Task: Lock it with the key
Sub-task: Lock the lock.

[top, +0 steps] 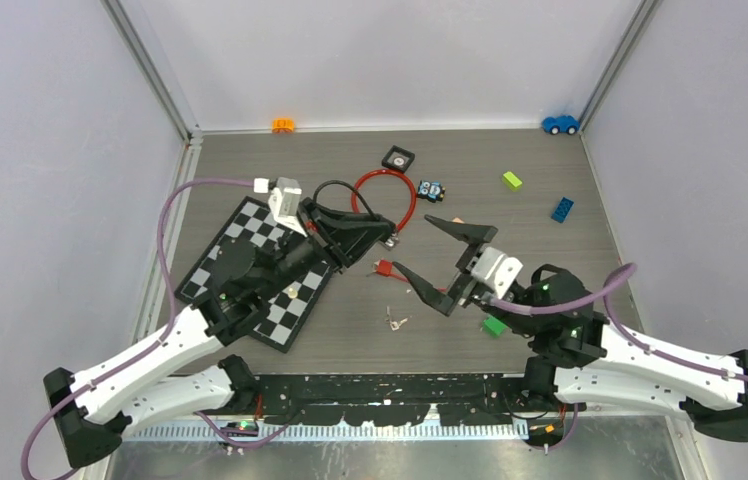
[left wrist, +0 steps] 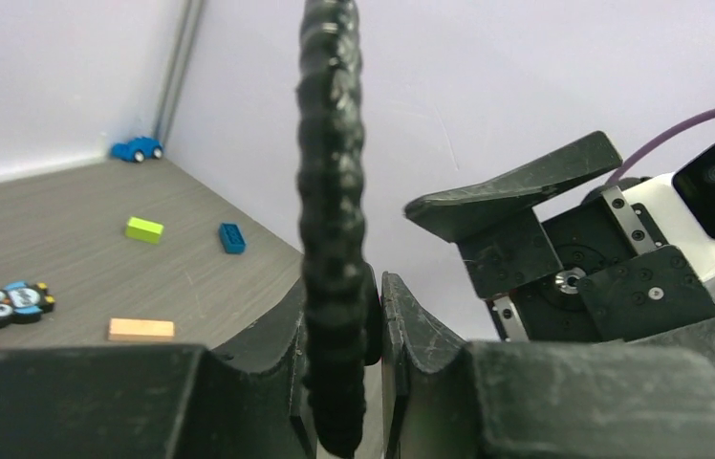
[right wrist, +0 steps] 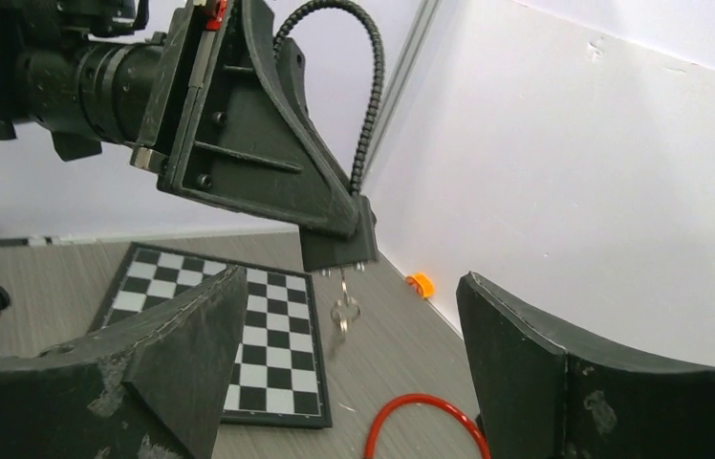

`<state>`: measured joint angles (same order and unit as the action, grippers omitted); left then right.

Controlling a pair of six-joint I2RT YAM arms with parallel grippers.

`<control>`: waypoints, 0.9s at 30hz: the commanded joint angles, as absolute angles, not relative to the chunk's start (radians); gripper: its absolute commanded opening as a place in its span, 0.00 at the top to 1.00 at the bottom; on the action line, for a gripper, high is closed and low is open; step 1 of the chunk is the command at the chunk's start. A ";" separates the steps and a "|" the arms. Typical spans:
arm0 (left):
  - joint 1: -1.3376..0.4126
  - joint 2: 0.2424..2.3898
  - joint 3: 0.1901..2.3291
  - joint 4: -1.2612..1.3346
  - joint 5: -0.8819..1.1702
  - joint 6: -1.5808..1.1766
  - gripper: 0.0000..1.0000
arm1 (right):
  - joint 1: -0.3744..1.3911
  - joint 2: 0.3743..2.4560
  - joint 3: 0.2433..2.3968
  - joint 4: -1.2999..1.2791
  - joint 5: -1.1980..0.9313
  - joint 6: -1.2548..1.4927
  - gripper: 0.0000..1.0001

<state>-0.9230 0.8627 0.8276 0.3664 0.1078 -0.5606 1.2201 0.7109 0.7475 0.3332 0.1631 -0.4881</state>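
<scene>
Lock (left wrist: 333, 210) over grey table (top: 510, 230), white walls (top: 400, 60)

The table (top: 250, 170) holds one chessboard (top: 250, 225), one red loop (right wrist: 421, 398), two blue toys (top: 560, 124) (top: 430, 189), five blocks (top: 283, 125) (top: 512, 180) (top: 562, 208) (top: 494, 325) (left wrist: 140, 329).

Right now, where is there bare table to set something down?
Bare: back-left corner, between chessboard and orange brick; right edge, just nearer than blue brick. Crowded: centre, around red loop and loose keys.
</scene>
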 commanded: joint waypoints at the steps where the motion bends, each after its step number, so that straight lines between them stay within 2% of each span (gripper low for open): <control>1: -0.927 0.797 0.847 0.390 0.014 -0.502 1.00 | 1.223 0.653 0.737 0.344 0.166 -0.355 0.15; 5: -0.927 0.772 0.921 0.256 0.009 -0.492 1.00 | 1.222 0.683 0.868 0.160 0.387 0.058 0.19; 8: -0.927 0.746 0.948 0.228 0.008 -0.496 1.00 | 1.222 0.732 0.950 0.040 0.416 0.151 0.13; 13: -0.927 0.711 0.959 0.245 0.012 -0.520 1.00 | 1.215 0.746 0.981 0.015 0.468 0.263 0.04; 17: -0.927 0.716 0.988 0.238 0.043 -0.539 1.00 | 1.187 0.769 1.058 -0.085 0.482 0.348 0.03; 22: -0.927 0.732 1.020 0.236 0.070 -0.566 1.00 | 1.110 0.875 1.243 -0.301 0.365 0.426 0.21; 27: -0.927 0.739 1.039 0.239 0.089 -0.576 1.00 | 0.911 0.889 1.287 -0.319 0.132 0.560 0.23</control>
